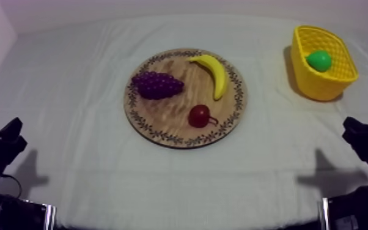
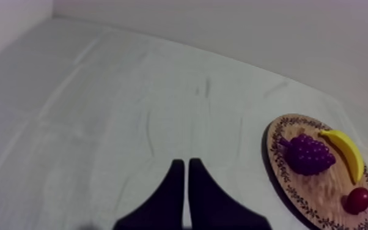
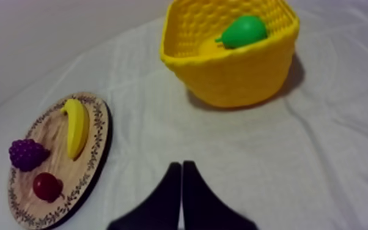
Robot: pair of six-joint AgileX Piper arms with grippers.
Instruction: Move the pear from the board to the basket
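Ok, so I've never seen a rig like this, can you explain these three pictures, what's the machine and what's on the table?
It's two robot arms at a cloth-covered table. One picture looks down from above; the other two come from cameras on each arm's wrist. The black wedges are the left gripper and right gripper, both shut, holding nothing. A wooden board carries a bunch of grapes, a banana and a small red fruit. The green pear lies in the yellow basket.

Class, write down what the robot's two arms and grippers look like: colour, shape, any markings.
The left arm and the right arm are both black and blocky. The left gripper and the right gripper each have two plain black fingers that taper to slim tips. No markings show on the fingers.
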